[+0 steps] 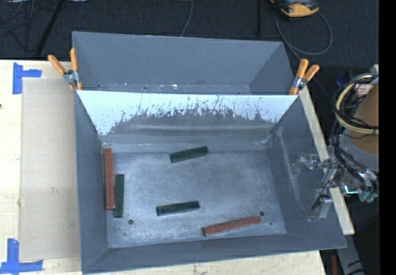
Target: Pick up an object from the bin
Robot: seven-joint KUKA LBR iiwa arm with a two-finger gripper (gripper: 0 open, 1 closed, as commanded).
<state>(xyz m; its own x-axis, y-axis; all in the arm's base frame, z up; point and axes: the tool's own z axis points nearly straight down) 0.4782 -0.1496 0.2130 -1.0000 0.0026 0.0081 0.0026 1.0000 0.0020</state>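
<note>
My gripper [323, 188] hangs over the bin's right wall, by the rim, well above the floor and away from every loose thing. Nearest to it lies a red-brown bar [232, 225], flat near the front of the bin floor and slightly slanted. A dark green bar [178, 208] rests to its left. Another dark green bar [189, 155] lies toward the back of the floor, near the middle.
Along the left wall a long red-brown bar [109, 178] lies lengthwise, with a short dark green bar [118, 194] beside it. The arm and its cables stand outside the bin's right rim.
</note>
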